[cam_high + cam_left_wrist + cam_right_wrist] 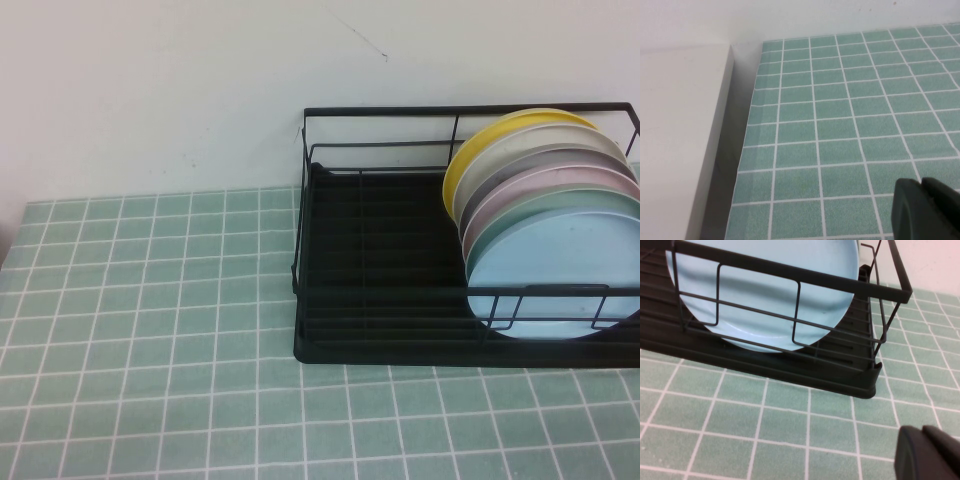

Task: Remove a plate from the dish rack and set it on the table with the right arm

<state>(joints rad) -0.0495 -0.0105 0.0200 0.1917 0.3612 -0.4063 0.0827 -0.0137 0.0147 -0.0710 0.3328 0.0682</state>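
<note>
The light-blue plate [560, 280] stands on edge at the front of a row of plates in the black dish rack [370, 300], at the right of the tiled table [150, 330]. In the right wrist view the plate [765, 295] shows behind the rack's front rails [790, 275]. My right gripper [922, 432] is shut and empty, low over the table [765, 425], in front of the rack and apart from it. My left gripper [921, 185] is shut and empty over bare tiles [840, 125]. Neither gripper shows in the high view.
Behind the blue plate stand a mint-green plate [560, 203], a pink-rimmed one [545, 182], a grey one [520, 163] and a yellow one [470, 160]. The rack's left half holds nothing. A white wall [150, 90] backs the table. A white ledge [680, 140] borders the table's edge.
</note>
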